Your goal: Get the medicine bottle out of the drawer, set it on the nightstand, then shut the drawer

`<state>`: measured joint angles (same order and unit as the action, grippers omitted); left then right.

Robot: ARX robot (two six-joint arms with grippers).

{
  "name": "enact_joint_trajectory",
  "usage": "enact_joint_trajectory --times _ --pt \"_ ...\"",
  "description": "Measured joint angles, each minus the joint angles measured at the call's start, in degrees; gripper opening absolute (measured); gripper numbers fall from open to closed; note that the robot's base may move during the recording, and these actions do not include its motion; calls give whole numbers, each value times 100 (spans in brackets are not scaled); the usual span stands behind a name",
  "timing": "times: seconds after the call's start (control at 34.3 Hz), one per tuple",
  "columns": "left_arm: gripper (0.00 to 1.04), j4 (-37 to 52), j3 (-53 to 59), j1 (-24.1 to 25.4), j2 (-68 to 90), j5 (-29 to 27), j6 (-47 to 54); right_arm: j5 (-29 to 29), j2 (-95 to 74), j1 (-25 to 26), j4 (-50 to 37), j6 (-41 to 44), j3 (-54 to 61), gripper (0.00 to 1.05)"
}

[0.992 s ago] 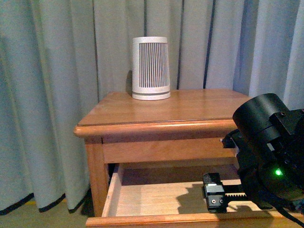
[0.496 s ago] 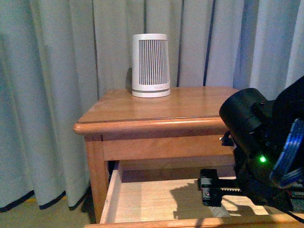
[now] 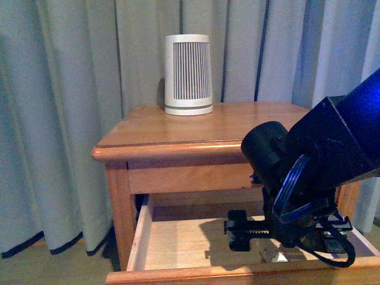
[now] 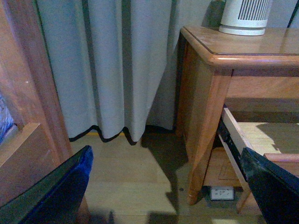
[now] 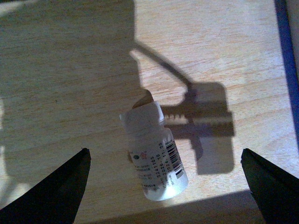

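- The front view shows the nightstand (image 3: 196,127) only in part. Its upper drawer (image 3: 139,237) stands open, and a slatted white cylinder (image 3: 188,74) sits at the back of its top.
- In that view the right gripper (image 3: 279,234) hangs inside the drawer under its black arm. The bottle (image 3: 276,256) is only a pale patch below it, mostly hidden.
- The right wrist view shows what the front view cannot. The bottle lies on its side on the pale drawer floor with its barcode label up, half in shadow.
- The two dark fingers (image 5: 60,186) are spread wide to either side of the bottle. It lies between them and touches neither, so the jaws hold nothing.
- The front view does not show the left gripper (image 4: 166,186); only its own wrist view does. It is low beside the nightstand, on the curtain (image 4: 117,65) side.
- Its jaws are also wide apart, with only bare floor between them.
- The left wrist view also shows the drawer's side rail and a white socket (image 4: 222,192) on the floor under the nightstand. It does not show the bottle.
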<state>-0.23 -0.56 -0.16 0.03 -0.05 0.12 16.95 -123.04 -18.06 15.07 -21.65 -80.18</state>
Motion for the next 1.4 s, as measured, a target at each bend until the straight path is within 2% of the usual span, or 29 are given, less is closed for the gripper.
enact_joint_trajectory --times 0.47,0.67,0.7,0.82,0.96,1.14,1.4 --pt "98 0 0 0 0 0 0 -96 -511 -4 -710 511 -140 98" --pt "98 0 0 0 0 -2 0 -155 -625 -7 -713 632 -195 97" --pt "98 0 0 0 0 0 0 -162 -627 -7 -715 632 -197 96" --pt "98 0 0 0 0 0 0 -173 -645 -13 -839 693 -192 75" --pt "98 0 0 0 0 0 0 -144 -647 -15 -986 822 -153 56" --pt "98 0 0 0 0 0 0 72 -647 -33 -1423 1156 31 32" --pt "98 0 0 0 0 0 0 254 -343 -55 -1825 1591 345 30"
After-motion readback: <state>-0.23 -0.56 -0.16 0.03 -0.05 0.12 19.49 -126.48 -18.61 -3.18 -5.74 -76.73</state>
